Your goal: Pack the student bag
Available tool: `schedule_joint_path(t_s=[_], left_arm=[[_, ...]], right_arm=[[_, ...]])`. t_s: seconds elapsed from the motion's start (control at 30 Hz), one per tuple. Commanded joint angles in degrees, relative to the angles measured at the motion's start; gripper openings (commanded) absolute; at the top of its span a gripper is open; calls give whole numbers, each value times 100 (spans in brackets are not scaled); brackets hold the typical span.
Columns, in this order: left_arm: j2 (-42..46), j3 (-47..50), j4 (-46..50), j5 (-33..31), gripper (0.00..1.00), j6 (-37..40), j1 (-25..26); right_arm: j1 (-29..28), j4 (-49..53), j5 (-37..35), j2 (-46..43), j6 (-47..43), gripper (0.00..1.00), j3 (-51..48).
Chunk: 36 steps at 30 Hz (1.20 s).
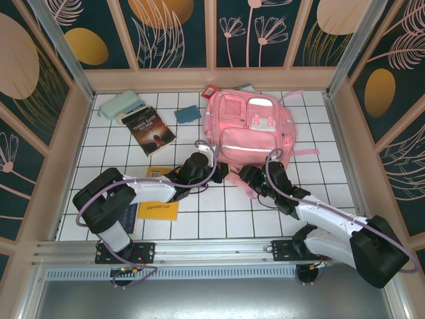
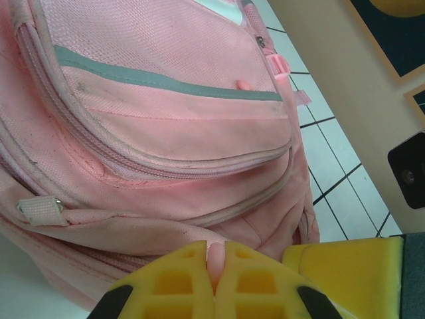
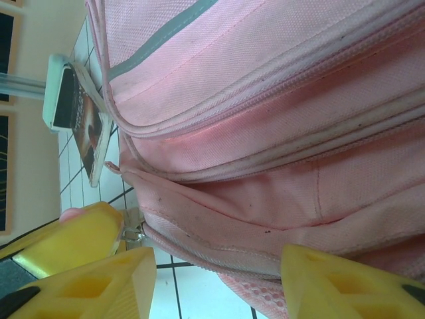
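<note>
One pink backpack (image 1: pixel 255 129) lies directly ahead of the left gripper (image 1: pixel 202 161). Farther ahead and to its left are one paperback book (image 1: pixel 149 133), one mint-green case (image 1: pixel 119 104) and one small blue pad (image 1: pixel 188 114). Behind it lie one yellow flat item and one dark blue one.

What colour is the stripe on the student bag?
The stripe is grey, clearest in the left wrist view.

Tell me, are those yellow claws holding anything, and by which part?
The left gripper is shut on the student bag, pinching a small pink tab at its near edge. The right gripper stands open beside that edge, holding nothing.
</note>
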State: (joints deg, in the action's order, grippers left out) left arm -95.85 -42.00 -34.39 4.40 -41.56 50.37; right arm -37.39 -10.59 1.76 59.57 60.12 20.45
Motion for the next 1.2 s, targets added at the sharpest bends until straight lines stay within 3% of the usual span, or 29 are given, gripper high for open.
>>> schedule_joint_path(t_s=[0.0, 0.17, 0.43, 0.7, 0.8, 1.0, 1.17], left_arm=[[7, -157, -496, 120, 0, 15, 43], [66, -100, -506, 107, 0, 34, 43], [67, -27, -640, 266, 0, 59, 78], [-12, -32, -657, 370, 0, 125, 153], [-39, -62, -605, 347, 0, 161, 168], [38, -38, -271, -120, 0, 211, 173], [179, -19, 321, -1142, 0, 252, 167]], right_arm=[[-35, -57, -92, 99, 199, 56, -128], [110, 313, -181, 405, 240, 59, 4], [862, -151, 12, 730, -172, 58, 19], [1229, -662, 64, 1446, -502, 58, 365], [1251, -798, 20, 1743, -527, 46, 509], [1293, -765, -228, 1915, -441, 0, 607], [1404, -377, -494, 1607, -705, 0, 628]])
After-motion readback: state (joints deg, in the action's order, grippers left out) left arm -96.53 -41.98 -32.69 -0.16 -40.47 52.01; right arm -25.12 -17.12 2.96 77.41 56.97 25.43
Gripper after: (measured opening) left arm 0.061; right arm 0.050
